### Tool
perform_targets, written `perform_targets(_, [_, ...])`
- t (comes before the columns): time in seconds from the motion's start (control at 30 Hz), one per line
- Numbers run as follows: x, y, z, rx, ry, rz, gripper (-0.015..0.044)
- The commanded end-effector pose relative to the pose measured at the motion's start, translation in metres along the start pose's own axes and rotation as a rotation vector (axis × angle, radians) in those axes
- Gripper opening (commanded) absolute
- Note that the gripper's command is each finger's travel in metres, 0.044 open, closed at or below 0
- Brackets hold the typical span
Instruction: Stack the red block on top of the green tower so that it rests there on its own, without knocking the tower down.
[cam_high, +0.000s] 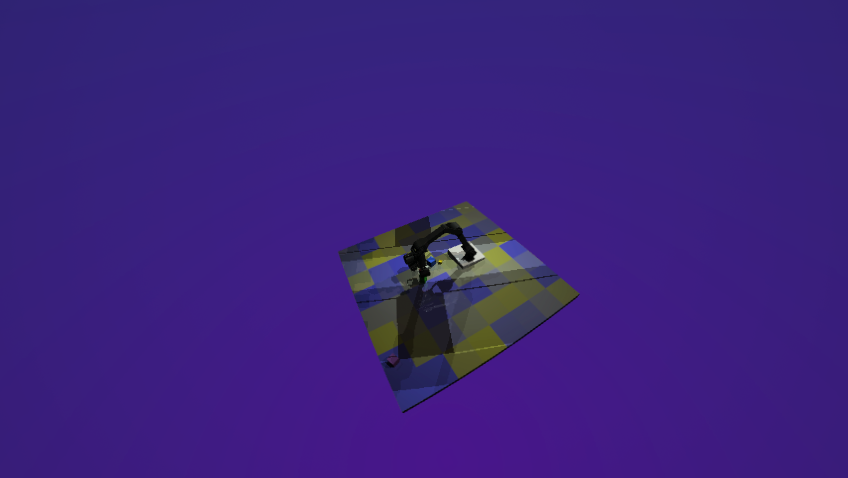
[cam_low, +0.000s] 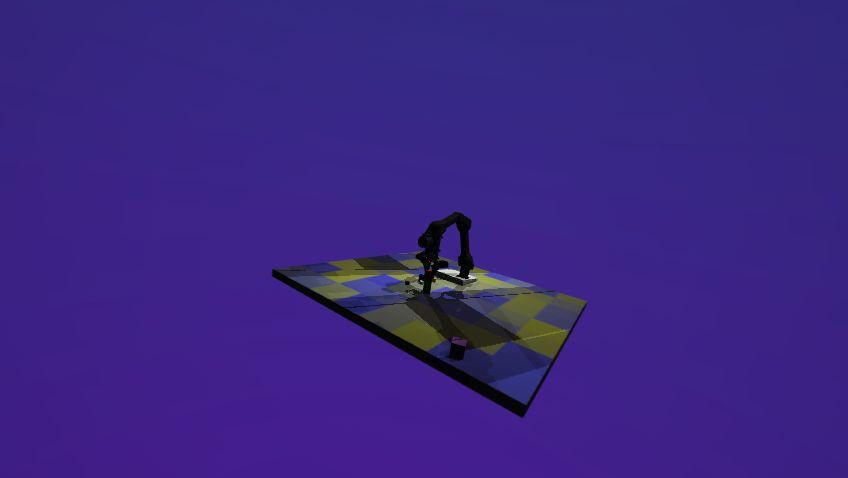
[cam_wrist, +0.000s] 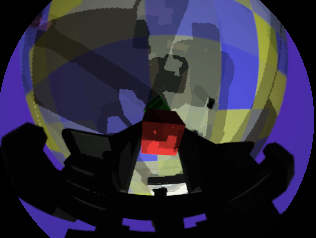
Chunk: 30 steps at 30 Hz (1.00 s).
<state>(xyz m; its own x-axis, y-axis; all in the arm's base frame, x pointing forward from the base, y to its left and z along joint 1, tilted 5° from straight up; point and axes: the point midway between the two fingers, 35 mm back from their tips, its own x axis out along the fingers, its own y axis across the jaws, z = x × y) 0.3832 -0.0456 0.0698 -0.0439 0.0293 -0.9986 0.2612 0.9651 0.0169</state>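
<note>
Your pincer (cam_wrist: 161, 160) is clamped on the red block (cam_wrist: 161, 135), a small bright cube. It hangs just above the green tower (cam_wrist: 157, 102), near the middle of the bench (cam_high: 534, 308).

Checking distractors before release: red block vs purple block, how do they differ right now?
The red block is clamped in the pincer, off the board; the purple block stands free on the checkered board. The red block hangs just above the green tower near the arm's base; the purple block is alone near the board's far edge. Both are small cubes.
</note>
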Motion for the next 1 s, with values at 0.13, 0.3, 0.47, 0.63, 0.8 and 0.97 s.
perform_targets(0.13, [0.0024,-0.0009,-0.0003,-0.002,0.001,-0.006,0.0])
perform_targets(0.3, [0.0028,-0.0009,-0.0003,-0.002,0.001,-0.006,0.0])
perform_targets(0.47, [0.0028,-0.0009,-0.0003,-0.002,0.001,-0.006,0.0])
perform_targets(0.63, [-0.0062,-0.0012,0.0002,-0.002,0.001,-0.006,0.0])
perform_targets(0.8, [0.0007,-0.0001,-0.0009,0.0,0.005,-0.001,0.0131])
perform_targets(0.97, [0.0007,-0.0001,-0.0009,0.0,0.005,-0.001,0.0263])
